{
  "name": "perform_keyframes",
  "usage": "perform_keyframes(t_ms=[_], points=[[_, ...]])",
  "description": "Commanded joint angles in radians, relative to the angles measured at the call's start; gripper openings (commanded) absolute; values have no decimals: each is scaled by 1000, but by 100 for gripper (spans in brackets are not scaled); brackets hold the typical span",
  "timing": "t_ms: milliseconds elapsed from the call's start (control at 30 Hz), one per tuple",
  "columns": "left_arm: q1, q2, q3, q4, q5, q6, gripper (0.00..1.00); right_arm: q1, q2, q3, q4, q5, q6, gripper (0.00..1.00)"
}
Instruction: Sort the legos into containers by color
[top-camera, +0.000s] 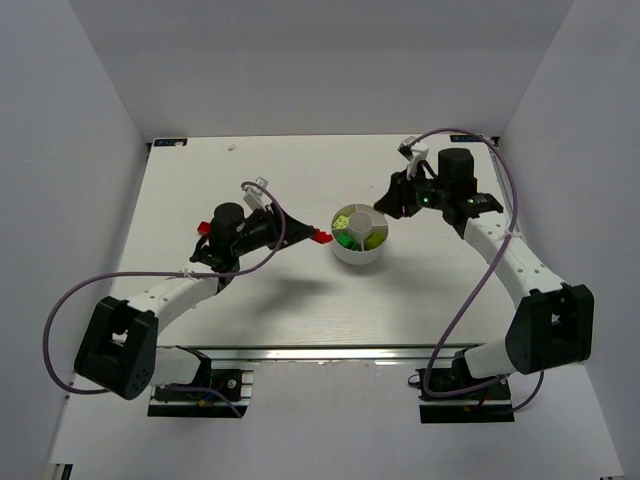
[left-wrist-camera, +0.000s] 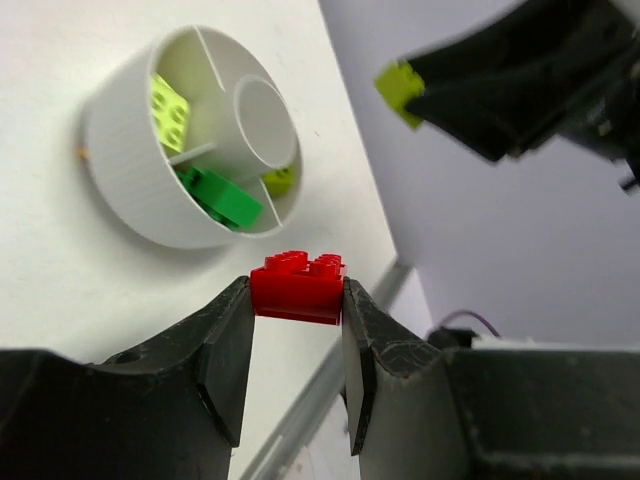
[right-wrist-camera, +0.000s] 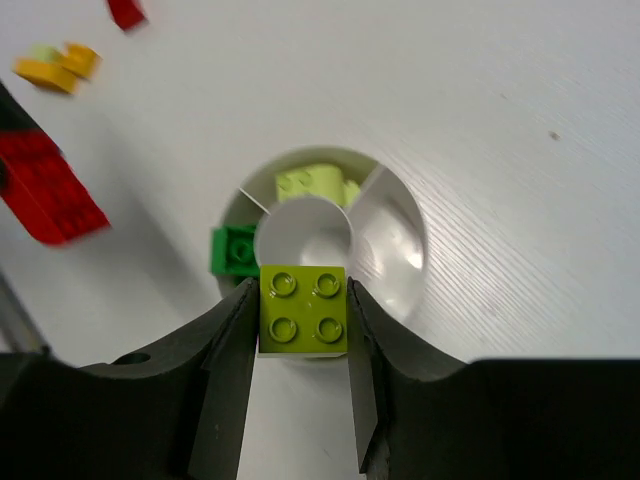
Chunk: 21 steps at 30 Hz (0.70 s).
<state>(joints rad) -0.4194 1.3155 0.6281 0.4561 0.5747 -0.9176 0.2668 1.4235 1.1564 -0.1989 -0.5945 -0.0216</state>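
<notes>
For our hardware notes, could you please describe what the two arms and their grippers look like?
The left arm and right arm have white links with black joint housings. A thin purple cable runs from each base to its wrist. The left gripper and right gripper have two flat black fingers each. A small green light glows on the right wrist.

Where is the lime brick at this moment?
The lime brick is clamped in the right tool, centre of the right wrist view, above the rim of the white dish.
</notes>
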Motion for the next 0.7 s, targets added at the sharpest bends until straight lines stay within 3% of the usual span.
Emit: perform_keyframes(t_ms=[0, 200, 667], points=[[1, -78, 93, -258, -142, 147, 0, 0, -60, -42, -148, 185, -268, 0], [1, -134, 169, -368, -236, 192, 0, 15, -109, -121, -106, 246, -339, 1], [1, -167, 168, -375, -254, 166, 0, 32, -15, -96, -82, 136, -313, 17]])
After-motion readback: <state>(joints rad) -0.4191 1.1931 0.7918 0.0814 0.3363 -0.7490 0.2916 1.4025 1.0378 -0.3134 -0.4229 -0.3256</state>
